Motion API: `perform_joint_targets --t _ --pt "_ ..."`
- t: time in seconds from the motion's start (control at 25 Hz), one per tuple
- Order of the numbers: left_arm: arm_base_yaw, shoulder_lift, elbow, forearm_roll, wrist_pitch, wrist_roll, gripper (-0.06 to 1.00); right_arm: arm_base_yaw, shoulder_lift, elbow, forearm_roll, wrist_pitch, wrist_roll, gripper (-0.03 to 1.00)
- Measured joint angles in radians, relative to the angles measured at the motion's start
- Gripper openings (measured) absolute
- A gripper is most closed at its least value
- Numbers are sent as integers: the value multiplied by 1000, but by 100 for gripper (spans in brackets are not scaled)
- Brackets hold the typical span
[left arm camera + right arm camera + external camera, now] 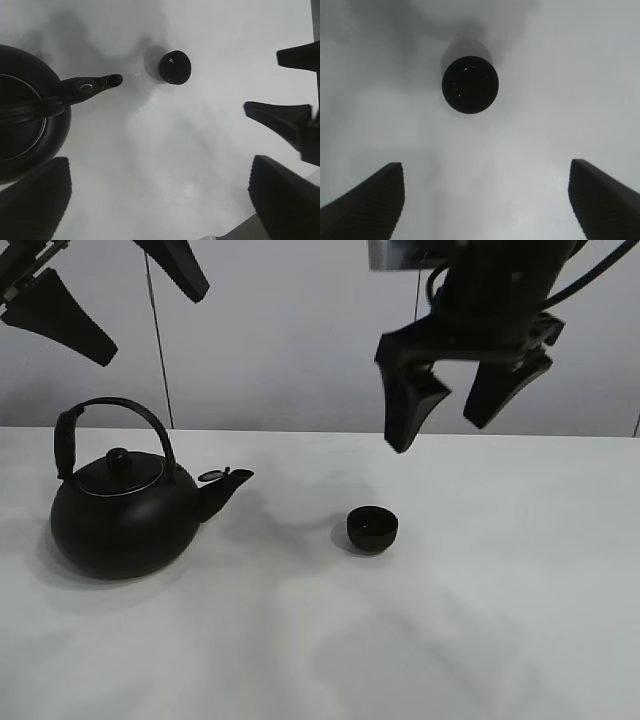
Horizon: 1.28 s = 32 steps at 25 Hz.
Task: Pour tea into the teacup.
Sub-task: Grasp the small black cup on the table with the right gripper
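The small matte-black teacup stands upright on the white table, right of centre. The big black kettle with an arched handle stands at the left, its spout pointing toward the cup with a gap between them. My right gripper is open and empty, high above and to the right of the cup; the right wrist view shows the teacup beyond the open gripper. My left gripper is open and empty, high above the kettle. The left wrist view shows the kettle, teacup and open left gripper.
The table meets a plain grey wall at the back. The right arm's black fingers show in the left wrist view, off to the side of the cup. Nothing else stands on the table.
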Motion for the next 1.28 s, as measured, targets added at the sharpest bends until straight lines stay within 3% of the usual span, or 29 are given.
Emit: perform_joint_targets --t 0.16,0.72,1.12,1.28 --pt "0 0 0 0 -1 0 69 46 100 0 -81 -78 98 61" --pt "0 0 0 0 -2 0 69 57 270 -5 -98 -277 165 61" --pt "0 0 0 0 -2 0 69 57 339 -23 -73 -299 166 61" --pt "0 0 0 0 -2 0 69 57 363 -23 -61 -299 166 54"
